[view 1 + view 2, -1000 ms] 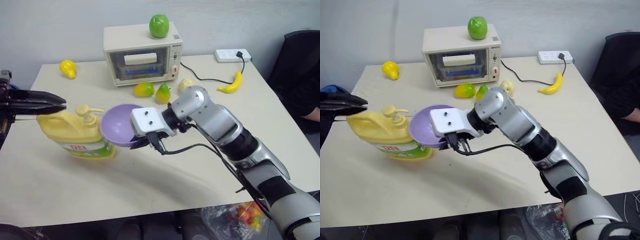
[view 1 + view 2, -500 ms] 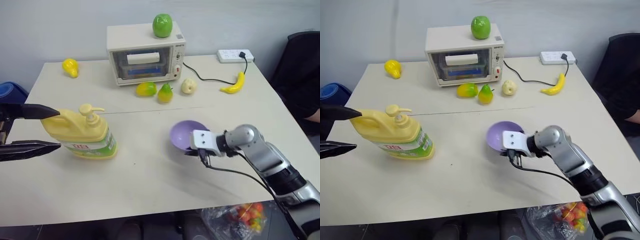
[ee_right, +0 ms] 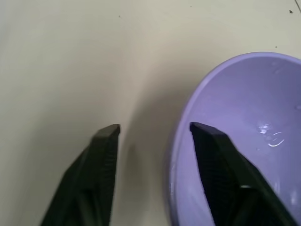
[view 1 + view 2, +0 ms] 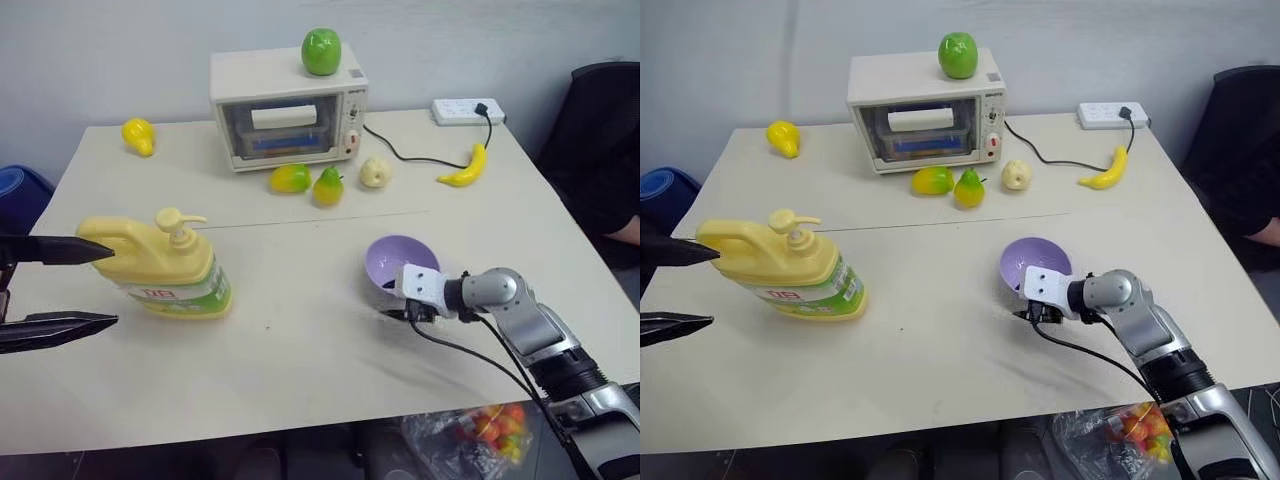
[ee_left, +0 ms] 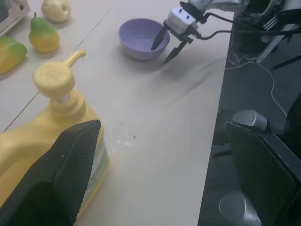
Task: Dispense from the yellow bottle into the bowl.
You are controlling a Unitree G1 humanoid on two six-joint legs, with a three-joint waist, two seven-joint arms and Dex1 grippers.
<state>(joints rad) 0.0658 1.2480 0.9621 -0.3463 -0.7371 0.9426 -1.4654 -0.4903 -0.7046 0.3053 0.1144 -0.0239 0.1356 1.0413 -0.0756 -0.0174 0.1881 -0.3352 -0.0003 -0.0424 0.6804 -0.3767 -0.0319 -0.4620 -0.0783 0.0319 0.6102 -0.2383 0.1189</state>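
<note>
Bowl (image 4: pixel 401 264), centre-right: set on table, wet inside; dispensing looks done. Bottle (image 4: pixel 160 266), left: standing. Left gripper (image 4: pixel 58 285), right gripper (image 5: pixel 167 45): spread, empty.

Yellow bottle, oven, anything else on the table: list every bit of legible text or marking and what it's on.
Nothing can be read for certain.
yellow bottle: red lettering on its green-white label, too blurred to read.
toaster oven: small dark print at the top of its control panel, too small to read.
power strip, bowl: no text visible.
</note>
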